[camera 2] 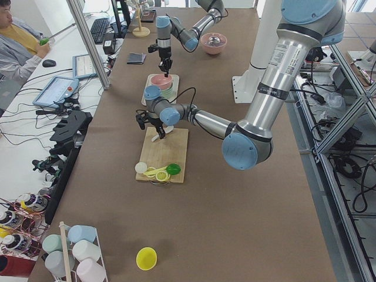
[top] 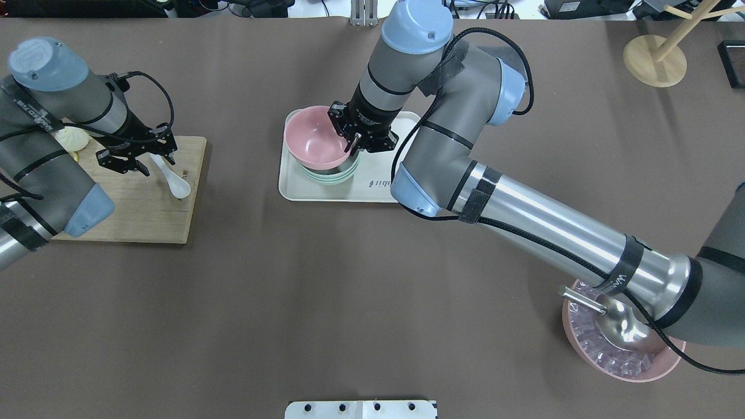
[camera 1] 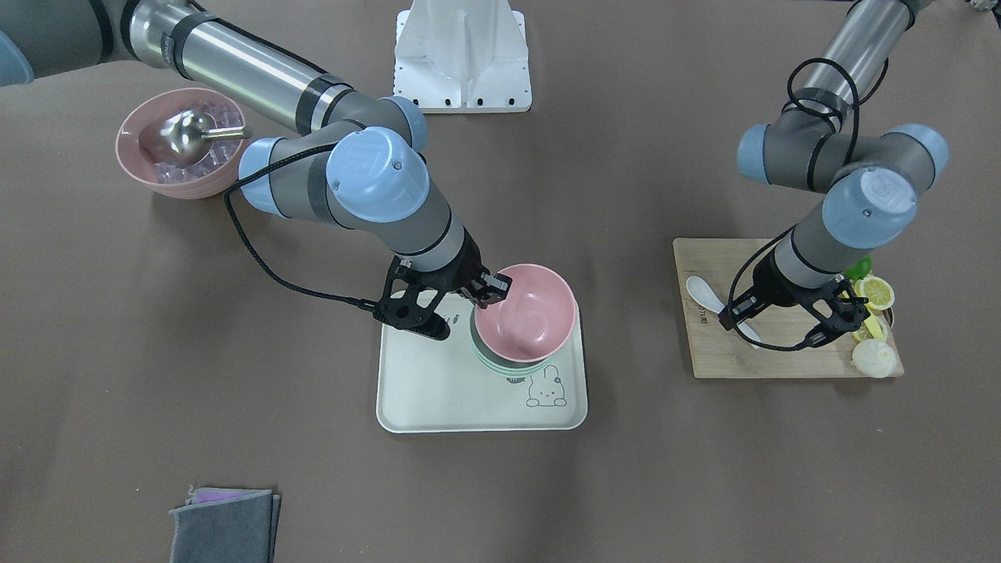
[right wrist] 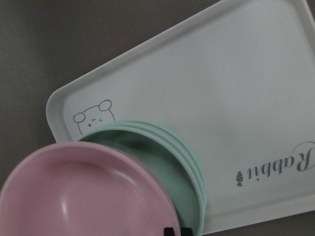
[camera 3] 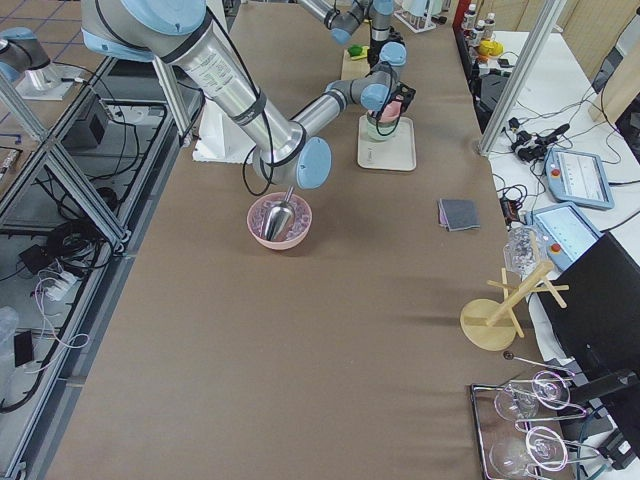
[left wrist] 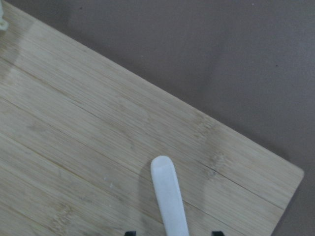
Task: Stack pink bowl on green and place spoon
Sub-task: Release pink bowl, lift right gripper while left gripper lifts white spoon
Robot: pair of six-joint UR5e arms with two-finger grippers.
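I'm looking at a brown table [top: 326, 291]. A white tray [top: 302, 189] sits mid-table, and a wooden cutting board [top: 145, 215] lies well apart from it on the robot's left. On the robot's right stands a pink bowl of ice [camera 1: 184, 188]. The white base plate [camera 1: 463, 74] is at the robot's edge. A folded grey cloth [camera 1: 225, 528] and a wooden stand [top: 654, 60] are on the operators' side.

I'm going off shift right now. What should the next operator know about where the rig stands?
Right pincer: shut on the rim of the pink bowl, which lies tilted on the green bowls on the tray.
Left pincer: open, straddling the handle of the spoon on the board.
Done: pink is on green, not yet released.
Left: let the bowl go, grasp the spoon, place it.
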